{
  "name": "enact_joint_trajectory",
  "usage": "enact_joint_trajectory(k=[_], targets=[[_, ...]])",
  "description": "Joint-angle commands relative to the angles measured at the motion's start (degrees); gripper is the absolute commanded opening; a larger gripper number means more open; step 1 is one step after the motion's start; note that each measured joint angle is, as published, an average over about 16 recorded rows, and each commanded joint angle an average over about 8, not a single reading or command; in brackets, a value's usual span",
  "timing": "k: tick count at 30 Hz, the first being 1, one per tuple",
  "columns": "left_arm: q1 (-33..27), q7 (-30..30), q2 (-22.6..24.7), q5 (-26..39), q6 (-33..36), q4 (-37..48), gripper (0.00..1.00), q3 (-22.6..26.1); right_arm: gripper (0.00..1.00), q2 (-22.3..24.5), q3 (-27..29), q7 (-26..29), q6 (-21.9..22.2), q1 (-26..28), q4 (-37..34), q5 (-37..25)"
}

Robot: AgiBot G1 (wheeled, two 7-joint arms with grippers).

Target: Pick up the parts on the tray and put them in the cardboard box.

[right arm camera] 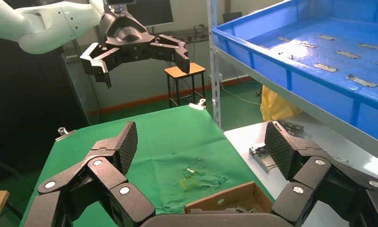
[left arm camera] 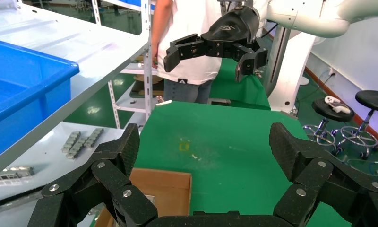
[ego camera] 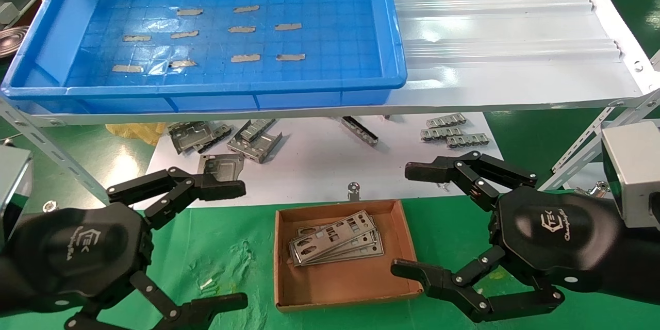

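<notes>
- The left gripper [ego camera: 234, 245], black with linked fingers, hangs low over the green cloth of the bench [ego camera: 221, 258], to the left of the box. Its fingers are spread wide and hold nothing.
- The right gripper [ego camera: 407, 219], of the same black build, hangs on the other side of the box. Its fingers are also wide apart and empty; the lower fingertip is just above the box's right front corner.
- Between the two grippers sits the small shallow brown cardboard box [ego camera: 340, 289] on the green cloth.
- Inside it lie the thin flat silver metal plates with punched cutouts [ego camera: 335, 242], stacked in the far half of the box.
- Behind the box, a white sheet [ego camera: 319, 170] carries thicker bent grey metal brackets [ego camera: 255, 139] and some small grey strips [ego camera: 454, 131].
- Farther away, on a white shelf [ego camera: 505, 36], stands the large shallow blue plastic tray [ego camera: 392, 62]. On its grid floor only bits of grey tape [ego camera: 245, 58] can be seen.
</notes>
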Motion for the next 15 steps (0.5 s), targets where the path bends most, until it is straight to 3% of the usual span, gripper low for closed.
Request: enact_joint_trajectory(k=[1, 15], targets=[[0.0, 0.0, 0.0, 0.0, 0.0, 0.0, 1.0, 0.0, 1.0, 0.0, 0.0, 0.0, 0.0, 0.0, 0.0, 0.0], [0.0, 0.0, 0.0, 0.0, 0.0, 0.0, 1.0, 0.0, 1.0, 0.0, 0.0, 0.0, 0.0, 0.0, 0.0, 0.0]])
